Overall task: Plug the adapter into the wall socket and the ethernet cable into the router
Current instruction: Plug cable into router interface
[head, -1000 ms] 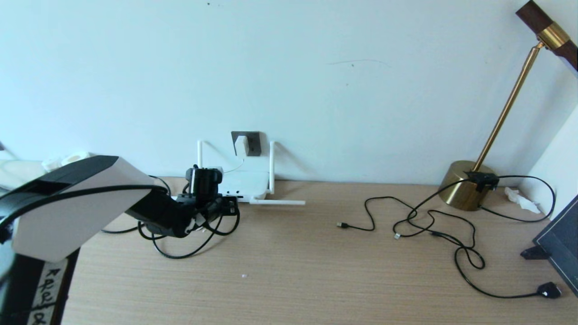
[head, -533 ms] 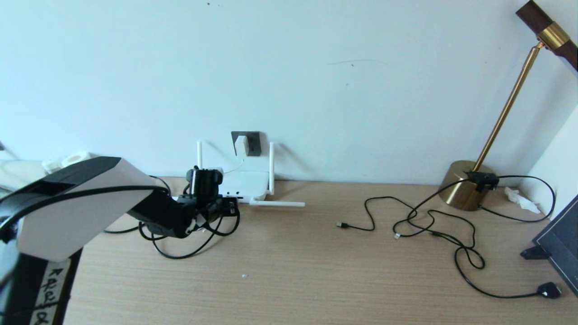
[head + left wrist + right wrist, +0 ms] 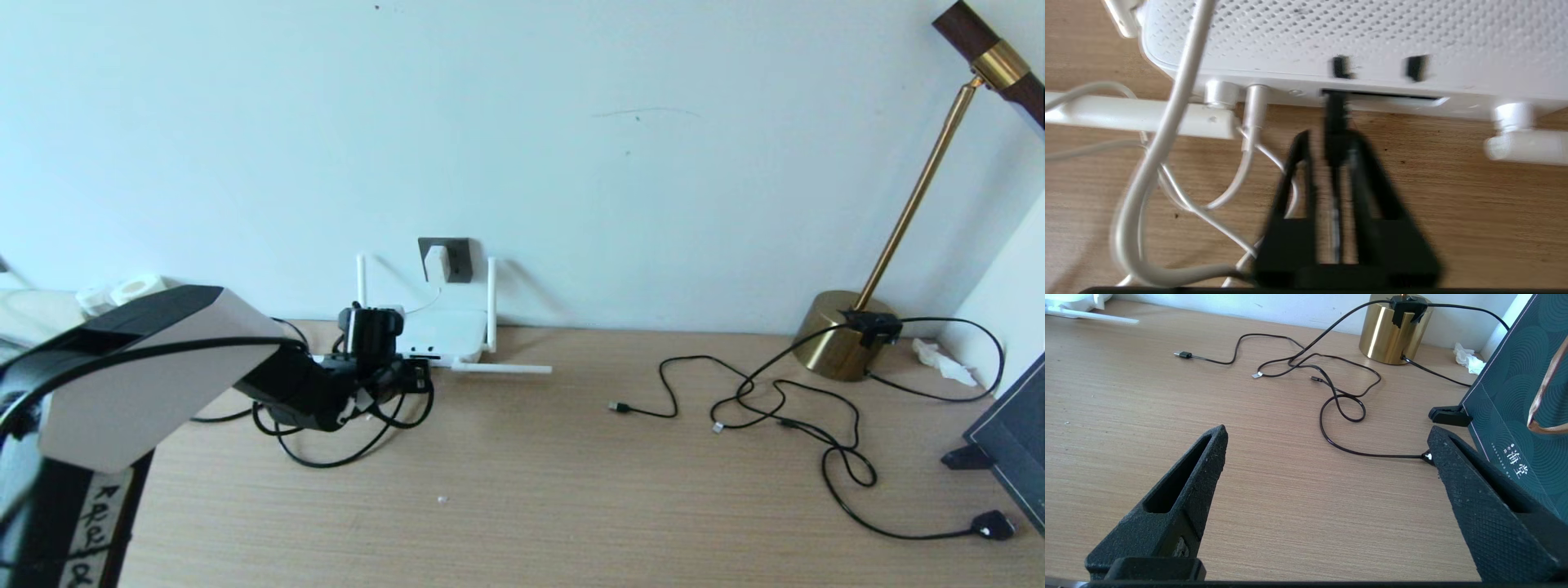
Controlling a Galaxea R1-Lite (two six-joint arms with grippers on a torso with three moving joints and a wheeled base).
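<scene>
- My left gripper (image 3: 1331, 159) sits low over the desk (image 3: 571, 490) at the port edge of the router (image 3: 1372, 36), fingers clenched on the plug end of the ethernet cable (image 3: 1336, 122); the plug tip meets the dark port slot, though I cannot tell whether it is fully seated.
- In the head view the same gripper (image 3: 408, 377) lies just in front of the router (image 3: 445, 331), with black cable loops trailing beneath my forearm.
- The adapter (image 3: 435, 263) sits on the wall socket (image 3: 454, 260) above the router, apparently plugged in; its thin white cord (image 3: 1167, 122) runs down past the router's edge.
- My right gripper (image 3: 1327, 486) hangs parked over bare desk well to the right, fingers spread wide and holding nothing; it is not visible in the head view.
- Handling, as I judge it: the plug is small, rigid and light, with a brittle-looking clear tip, while the cable behind it is springy and will tug sideways. The best hold is on the boot just behind the tip, pushing straight along the port axis.
- The router looks light and may slide back towards the wall under the push.
- Nearby: thin black cables (image 3: 775, 400) and a brass lamp base (image 3: 841, 335), clear of the work.
</scene>
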